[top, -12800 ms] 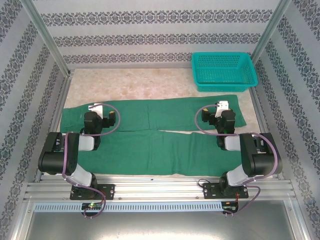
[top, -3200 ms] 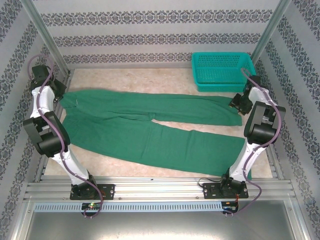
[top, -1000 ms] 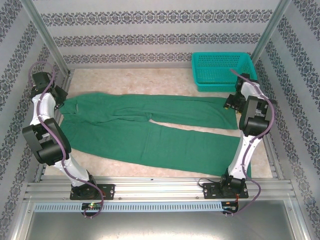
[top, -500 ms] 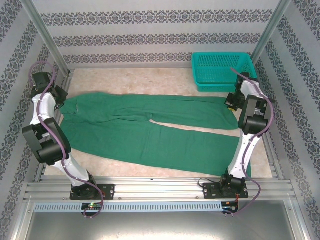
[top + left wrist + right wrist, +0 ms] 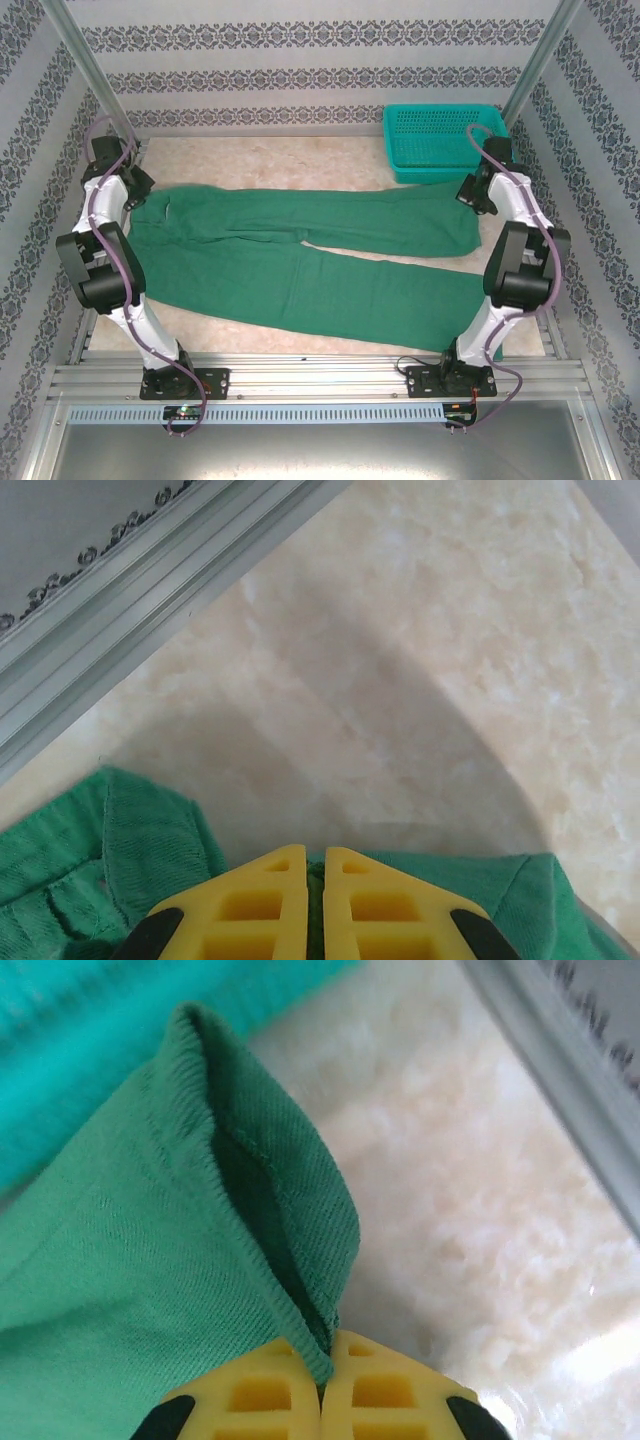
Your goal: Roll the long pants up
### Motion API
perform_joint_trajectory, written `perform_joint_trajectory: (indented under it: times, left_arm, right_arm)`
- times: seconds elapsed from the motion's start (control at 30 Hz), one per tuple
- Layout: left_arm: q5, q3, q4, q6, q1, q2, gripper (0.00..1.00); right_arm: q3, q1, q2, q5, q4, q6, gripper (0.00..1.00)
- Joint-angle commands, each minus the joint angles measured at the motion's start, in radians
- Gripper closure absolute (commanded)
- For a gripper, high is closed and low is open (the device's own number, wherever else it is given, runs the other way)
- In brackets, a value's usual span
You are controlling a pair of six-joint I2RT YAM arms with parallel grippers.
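Our left pincer (image 5: 315, 858) pinches the pants (image 5: 300, 260) at the waist, our right pincer (image 5: 325, 1345) a leg hem (image 5: 262, 1260). The cloth lies flat between them. We should lift both ends evenly, without overstretching.

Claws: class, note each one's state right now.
Left claw: closed on the long pants, waist end.
Right claw: closed on the long pants, leg hem.

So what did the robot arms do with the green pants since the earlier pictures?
The right gripper snapped shut on the far leg's cuff of the long pants and moved a bit right and away. The left gripper moved left and away, now shut on the waist end. The pants stayed spread flat, and the teal basket did not move.
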Motion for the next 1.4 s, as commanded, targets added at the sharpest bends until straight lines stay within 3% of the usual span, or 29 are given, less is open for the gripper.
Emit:
perform_joint_trajectory:
  times: [0.0,0.4,0.73,0.9,1.07,1.37]
  left_arm:
    - [-0.018,0.112,-0.039,-0.014,-0.007,0.026,1.00]
    - [-0.091,0.410,-0.188,-0.008,-0.004,0.115,1.00]
    - [-0.113,0.528,-0.249,-0.025,0.023,0.136,1.00]
    - [-0.104,0.360,-0.168,-0.062,0.071,0.025,1.00]
    - [-0.103,0.073,-0.032,-0.138,0.131,-0.115,1.00]
    - [-0.133,-0.259,0.121,-0.230,0.213,-0.281,1.00]
  right_arm:
    - [0.031,-0.004,0.002,-0.005,0.064,0.020,1.00]
    - [0.235,-0.049,0.042,-0.021,0.002,0.030,1.00]
    - [0.181,-0.070,-0.072,-0.029,0.012,0.047,1.00]
    - [-0.065,-0.085,-0.257,0.017,0.143,0.091,1.00]
    - [-0.302,-0.101,-0.398,0.044,0.236,0.136,1.00]
    - [-0.593,-0.144,-0.611,0.112,0.279,0.202,1.00]
